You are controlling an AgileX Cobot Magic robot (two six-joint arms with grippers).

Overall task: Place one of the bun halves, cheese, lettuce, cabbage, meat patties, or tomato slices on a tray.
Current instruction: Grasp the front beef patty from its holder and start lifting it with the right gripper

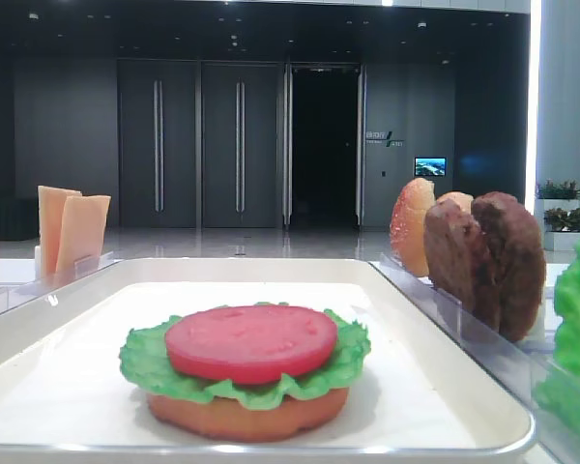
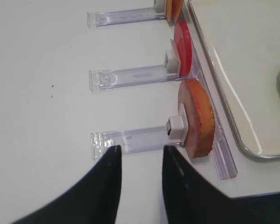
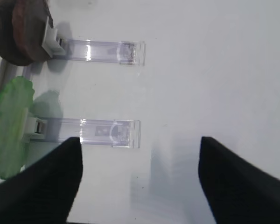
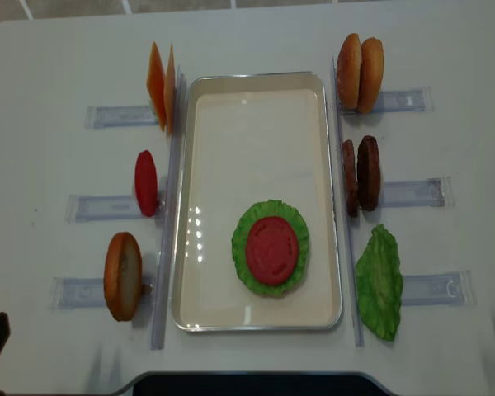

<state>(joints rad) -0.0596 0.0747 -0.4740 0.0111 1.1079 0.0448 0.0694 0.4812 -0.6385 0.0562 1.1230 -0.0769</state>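
Note:
On the white tray (image 4: 256,107) lies a stack: a flat bun half (image 1: 242,416), lettuce (image 4: 241,247) and a tomato slice (image 4: 271,250) on top. Left of the tray, cheese (image 4: 161,87), another tomato slice (image 4: 146,183) and a bun half (image 4: 122,276) stand on edge. On its right stand two bun halves (image 4: 360,73), meat patties (image 4: 361,173) and a lettuce leaf (image 4: 379,280). My left gripper (image 2: 140,154) is open and empty over the table, just short of the standing bun half (image 2: 198,116). My right gripper (image 3: 140,144) hangs wide open, holding nothing.
Clear plastic holders (image 4: 107,206) stick out sideways from both long sides of the tray, and one (image 3: 107,132) lies just ahead of my right fingers. The tray rim (image 2: 224,107) runs right of the left gripper. The table's front edge (image 4: 247,378) is close.

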